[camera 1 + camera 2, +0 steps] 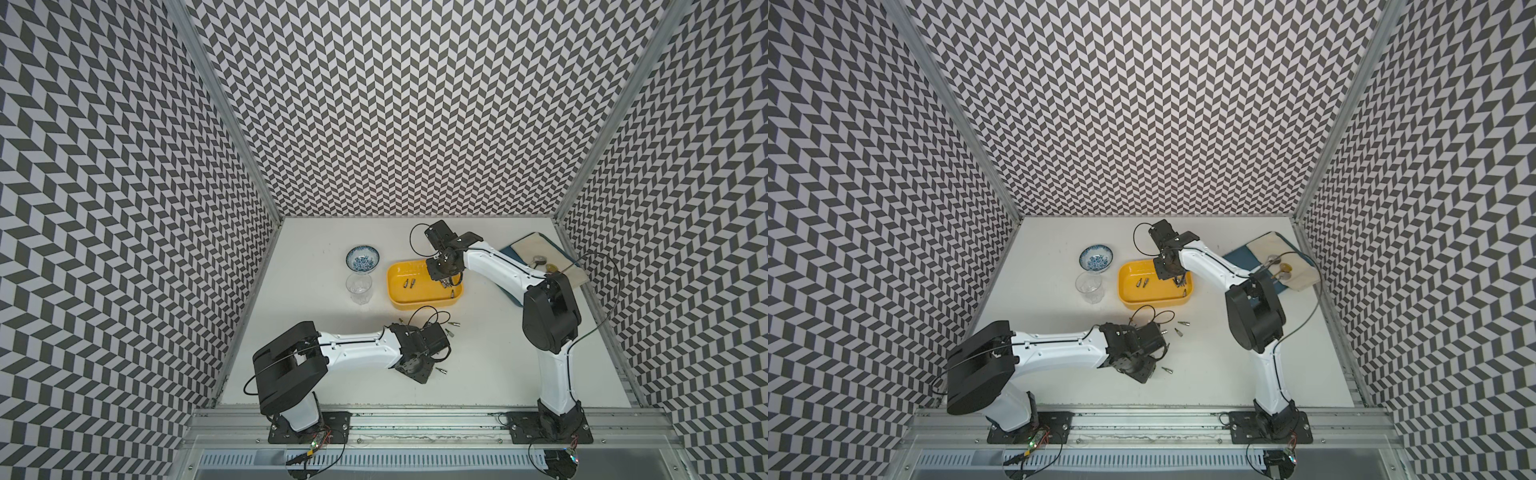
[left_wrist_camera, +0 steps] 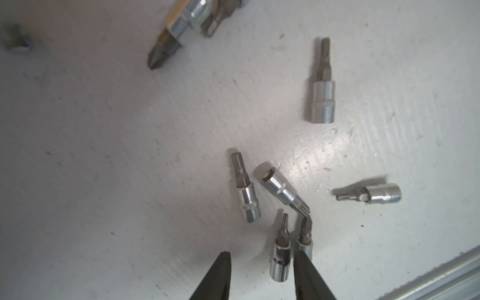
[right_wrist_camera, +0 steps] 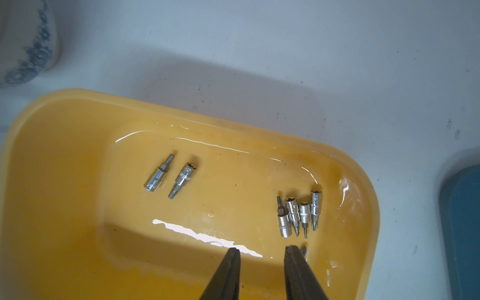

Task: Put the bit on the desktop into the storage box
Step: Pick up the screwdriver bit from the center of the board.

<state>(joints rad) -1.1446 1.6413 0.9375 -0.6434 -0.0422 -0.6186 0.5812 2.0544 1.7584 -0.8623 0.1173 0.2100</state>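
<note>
Several small silver bits (image 2: 322, 101) lie loose on the white desktop in the left wrist view. My left gripper (image 2: 262, 259) hangs low over them, open, and one bit (image 2: 280, 257) lies between its fingers, close to one finger. In both top views the left wrist covers that gripper, with loose bits (image 1: 454, 323) (image 1: 1183, 322) around it. The yellow storage box (image 1: 399, 299) (image 1: 1129, 295) (image 3: 78, 104) stands at the middle back. It holds two bits (image 3: 155, 176) side by side and a cluster of several (image 3: 304, 210). My right gripper (image 3: 262, 253) (image 1: 446, 284) is open above the box, holding nothing.
A blue-patterned bowl (image 1: 362, 257) and a clear glass (image 1: 359, 286) stand left of the box. A blue tray (image 1: 509, 253) with a pale board and spoons lies at the back right. A metal rail (image 2: 441, 275) borders the desktop near the left gripper.
</note>
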